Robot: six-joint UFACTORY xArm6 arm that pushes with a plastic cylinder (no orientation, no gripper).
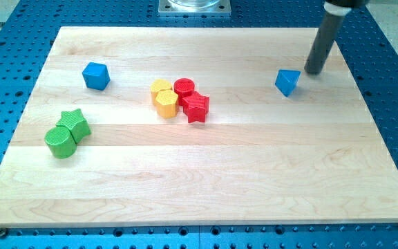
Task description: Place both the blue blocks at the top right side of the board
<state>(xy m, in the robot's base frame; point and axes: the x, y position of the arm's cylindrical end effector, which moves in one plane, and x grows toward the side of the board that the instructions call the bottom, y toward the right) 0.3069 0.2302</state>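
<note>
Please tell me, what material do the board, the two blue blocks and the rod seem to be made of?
The pale wooden board looks like smooth unvarnished wood: lengthwise grain and plank seams show. The two blue faceted blocks, left and right, look like matte plastic, probably printed; their faces are uniform in colour without shine. The dark rod looks like matte metal or plastic; I cannot tell which. My tip stands just right of the right blue block.

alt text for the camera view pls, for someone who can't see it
My tip rests just right of one blue block near the wooden board's top right; the other blue block sits upper left. Yellow and red blocks cluster centrally, green ones at left.
</note>
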